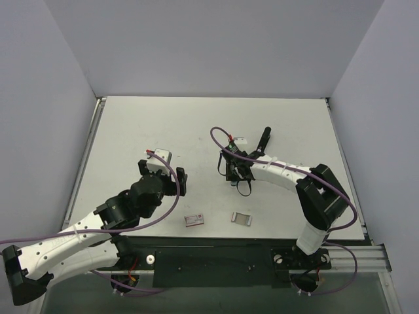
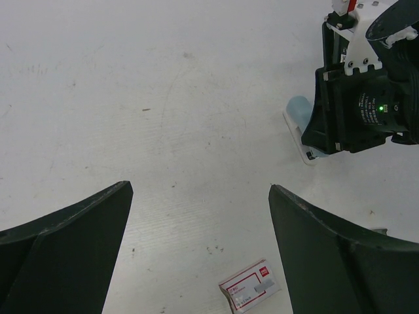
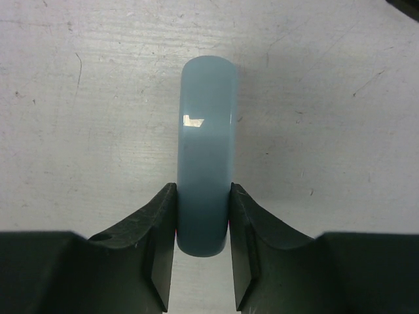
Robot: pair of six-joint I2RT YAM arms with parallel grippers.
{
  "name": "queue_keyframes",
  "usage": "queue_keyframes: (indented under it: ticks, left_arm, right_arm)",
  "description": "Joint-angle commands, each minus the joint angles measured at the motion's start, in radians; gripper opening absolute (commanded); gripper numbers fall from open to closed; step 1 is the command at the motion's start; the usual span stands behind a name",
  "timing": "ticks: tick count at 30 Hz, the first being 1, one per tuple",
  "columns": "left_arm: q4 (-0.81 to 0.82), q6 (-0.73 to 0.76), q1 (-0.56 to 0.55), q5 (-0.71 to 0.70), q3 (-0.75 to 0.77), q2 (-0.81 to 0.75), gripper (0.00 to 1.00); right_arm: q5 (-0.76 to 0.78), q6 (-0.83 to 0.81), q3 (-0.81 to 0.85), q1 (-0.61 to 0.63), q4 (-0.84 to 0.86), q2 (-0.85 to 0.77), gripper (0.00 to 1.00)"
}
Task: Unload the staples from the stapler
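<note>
A light blue stapler (image 3: 204, 131) lies on the white table, and my right gripper (image 3: 203, 190) is shut on its near end, one finger on each side. In the left wrist view its blue end (image 2: 300, 112) sticks out from under the right gripper (image 2: 353, 104). From above, the right gripper (image 1: 234, 171) is at mid-table. A small silvery-grey tray lies on the table in front of it. My left gripper (image 1: 171, 178) is open and empty, hovering left of the stapler with its fingers (image 2: 72, 235) wide apart.
A small red-and-white box (image 1: 194, 220) lies near the front, also in the left wrist view (image 2: 251, 286). A black elongated object (image 1: 263, 140) stands behind the right gripper. Grey walls enclose the table on three sides.
</note>
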Motion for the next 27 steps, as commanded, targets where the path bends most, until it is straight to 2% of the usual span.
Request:
queue_keyframes:
  ticks: [1,5,10,15,19,27]
  left_arm:
    - [0.015,-0.011,-0.005,-0.001,-0.002,-0.005,0.96]
    - [0.012,-0.012,-0.005,0.004,0.003,-0.008,0.97]
    - [0.008,-0.022,-0.005,0.032,0.007,-0.009,0.96]
    - [-0.014,-0.023,-0.005,0.105,0.029,-0.008,0.97]
    - [-0.037,-0.023,-0.005,0.206,0.049,0.0,0.97]
    - [-0.031,0.021,-0.005,0.49,0.058,-0.018,0.97]
  right_arm:
    - [0.028,-0.003,-0.019,0.012,-0.036,0.007,0.17]
    - [0.05,-0.035,-0.013,0.018,-0.06,-0.022,0.01]
    - [0.059,-0.115,-0.015,0.03,-0.112,-0.116,0.0]
    - [-0.017,-0.208,-0.074,0.03,-0.138,-0.263,0.0]
    - [-0.148,-0.279,-0.117,0.03,-0.158,-0.36,0.0]
    - [-0.441,-0.386,-0.085,0.046,-0.235,-0.438,0.0]
